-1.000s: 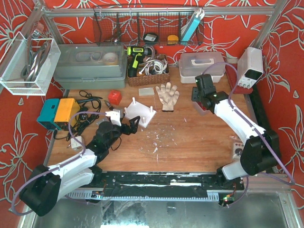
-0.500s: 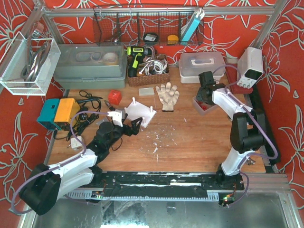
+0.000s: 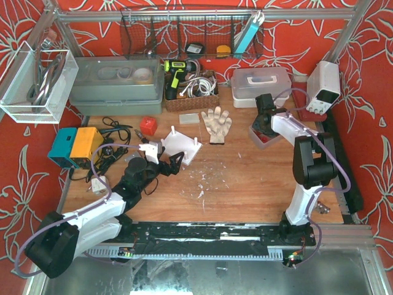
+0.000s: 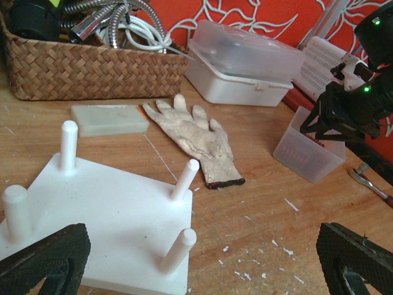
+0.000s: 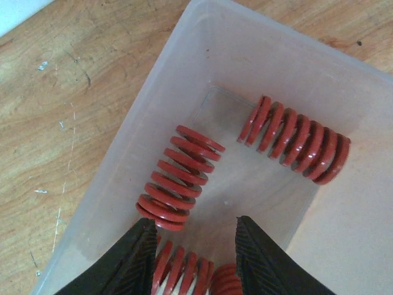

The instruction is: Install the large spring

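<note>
**Springs** (image 5: 178, 178): red coils, all lying loose in the bin (image 5: 153, 104). The bin is sitting on the tabletop (image 3: 245, 178) at the right of the top view, well apart from the peg plate (image 3: 181, 144). In the right wrist view I am counting two whole ones, at centre and upper right. A third spring (image 5: 181, 270) is showing only in part at the lower edge. I cannot tell which of them is the large one.

**Right end effector** (image 5: 195, 258): reaching down into the bin, fingers part-way apart and straddling the third spring. I cannot tell whether the pads are pressing it, so I am not logging a grip.

**Left end effector** (image 4: 196, 261): fingers standing wide, holding nothing, hovering just in front of the peg plate.

**Peg plate**: white, lying flat at the lower left of the left wrist view. Its four pegs (image 4: 184, 179) are standing upright and all are bare.

**Progress**: I am judging the task as barely begun, since no spring is out of the bin and none is on a peg. What I am seeing as left is:
- securing the spring
- lifting it clear of the bin wall
- carrying it across to the plate
- threading it down over a peg
</note>
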